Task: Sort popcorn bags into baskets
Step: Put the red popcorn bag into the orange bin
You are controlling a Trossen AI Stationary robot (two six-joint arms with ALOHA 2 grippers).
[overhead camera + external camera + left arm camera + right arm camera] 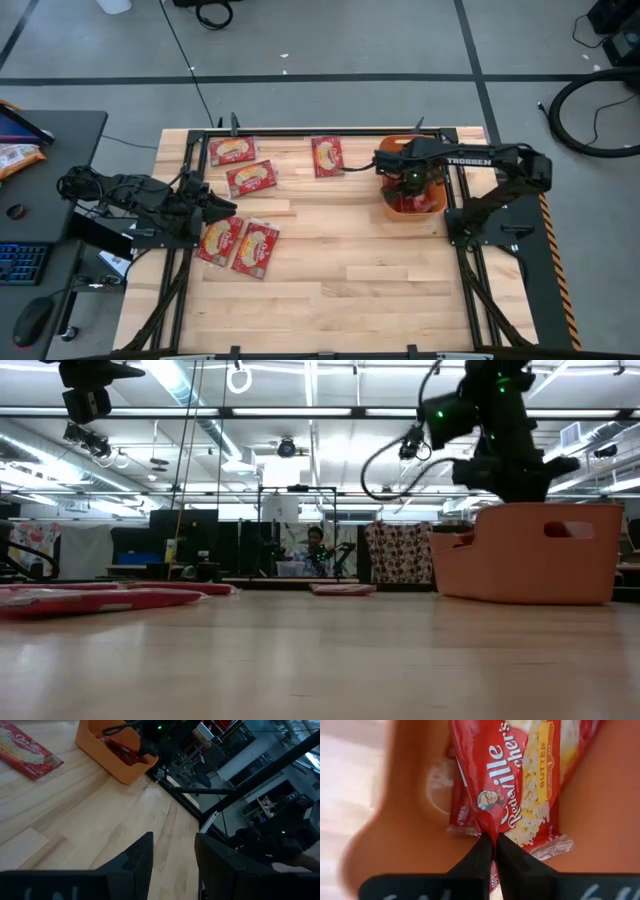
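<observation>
While the right tool [493, 851] reaches down into the orange basket [398, 212] at the far right part of the bench [330, 290], its two dark fingers [481, 857] are pressed together on the edge of a red popcorn bag [520, 785], which hangs inside the basket walls with another red packet [460, 805] lying under it on the basket floor. From above, the right arm [480, 160] stretches across the top of the basket and hides most of what is inside it (only a strip of red shows beside the wrist). Five more bags lie flat on the wood outside the basket: one near the far left corner [232, 150], one just beside and nearer than it [251, 178], one alone at the far edge to the left of the basket [327, 156], and a pair side by side, touching or nearly so, toward the left middle [220, 239] [256, 247]. The left tool [172, 852] hovers above bare wood at the left side of the bench, close to that pair, with its fingers [140, 857] spread apart and nothing between them. In the level view the basket stands upright at the right, well apart from the flat red packets [120, 598] on the left.
</observation>
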